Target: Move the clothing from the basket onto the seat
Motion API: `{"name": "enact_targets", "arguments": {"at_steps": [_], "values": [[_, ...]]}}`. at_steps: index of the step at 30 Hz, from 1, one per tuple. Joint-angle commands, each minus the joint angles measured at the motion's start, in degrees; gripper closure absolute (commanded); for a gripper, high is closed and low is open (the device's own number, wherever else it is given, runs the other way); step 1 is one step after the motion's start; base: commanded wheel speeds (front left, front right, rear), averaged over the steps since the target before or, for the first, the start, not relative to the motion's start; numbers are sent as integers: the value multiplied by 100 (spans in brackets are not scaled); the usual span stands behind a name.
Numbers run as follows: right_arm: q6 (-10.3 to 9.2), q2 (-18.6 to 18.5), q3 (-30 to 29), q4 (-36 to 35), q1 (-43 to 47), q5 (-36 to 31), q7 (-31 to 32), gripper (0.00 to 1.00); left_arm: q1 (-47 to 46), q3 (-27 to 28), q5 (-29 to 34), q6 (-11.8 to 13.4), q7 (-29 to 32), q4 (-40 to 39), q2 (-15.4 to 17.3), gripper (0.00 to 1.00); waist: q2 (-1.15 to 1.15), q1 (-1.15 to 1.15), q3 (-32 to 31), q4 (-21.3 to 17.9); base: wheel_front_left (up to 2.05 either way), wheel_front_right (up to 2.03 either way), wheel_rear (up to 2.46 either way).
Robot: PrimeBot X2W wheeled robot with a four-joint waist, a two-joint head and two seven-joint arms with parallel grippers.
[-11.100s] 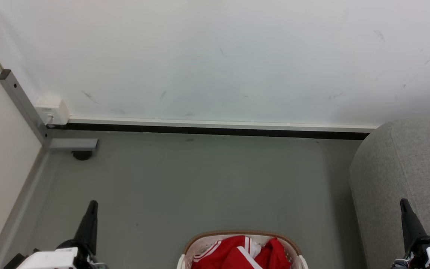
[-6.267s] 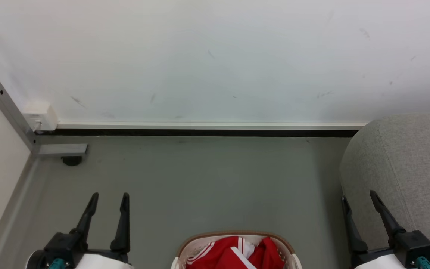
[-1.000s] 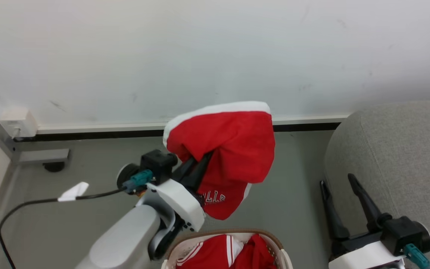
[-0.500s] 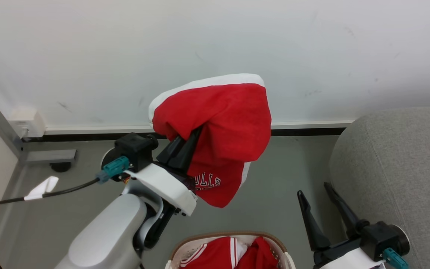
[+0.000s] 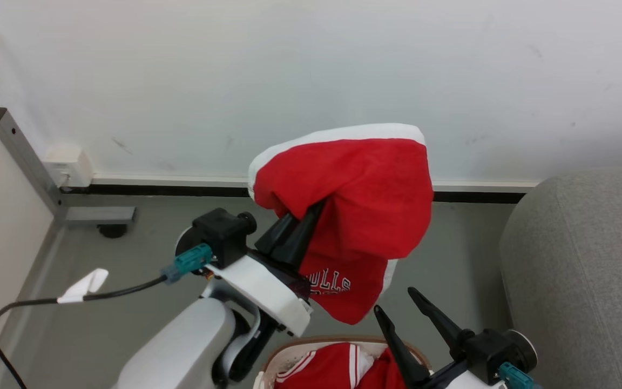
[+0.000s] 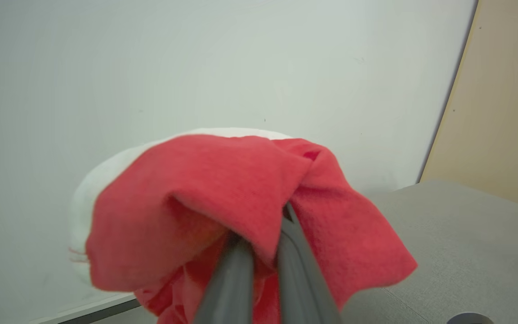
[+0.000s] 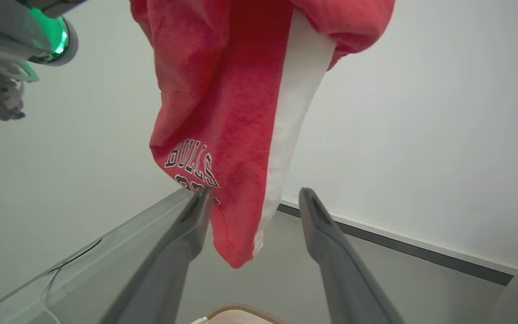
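Head view: left gripper pinches one jersey above one basket.

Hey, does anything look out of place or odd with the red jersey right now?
Nothing is spilled or damaged. The red Bulls jersey hangs bunched like a hood over the shut left gripper, above the white perforated basket, not on the light grey fabric sofa.

jersey soft matt cloth, sofa prob. woven
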Motion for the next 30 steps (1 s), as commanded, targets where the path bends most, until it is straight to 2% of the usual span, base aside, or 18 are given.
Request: {"name": "enact_targets", "arguments": {"at_steps": [1, 12, 23, 24, 25, 26, 30], "values": [[2, -114, 62, 91, -117, 118, 4, 0, 72, -25, 3, -21, 0, -61, -17, 100, 0, 0, -17, 100, 0, 0, 0], [2, -451, 722, 497, -662, 701, 3, 0, 271, -461, -78, -189, 200, -426, -215, 100, 0, 0, -102, 682, 0, 0, 0], [2, -450, 955, 424, -775, 855, 4, 0, 423, -638, -194, -222, 256, -534, -303, 100, 0, 0, -201, 1026, 0, 0, 0], [2, -442, 969, 396, -762, 872, 4, 52, 435, -631, -202, -210, 255, -535, -294, 100, 0, 0, -209, 1039, 0, 0, 0], [2, -439, 972, 361, -749, 881, 4, 94, 442, -617, -200, -202, 250, -532, -282, 100, 0, 0, -216, 1048, 0, 0, 0], [2, -446, 972, 339, -727, 885, 4, 100, 450, -601, -209, -188, 243, -527, -269, 100, 0, 0, -223, 1052, 0, 0, 0], [2, -435, 948, 302, -674, 905, 4, 100, 484, -555, -258, -155, 228, -487, -226, 100, 0, 0, -232, 1025, 0, 0, 0]]}}
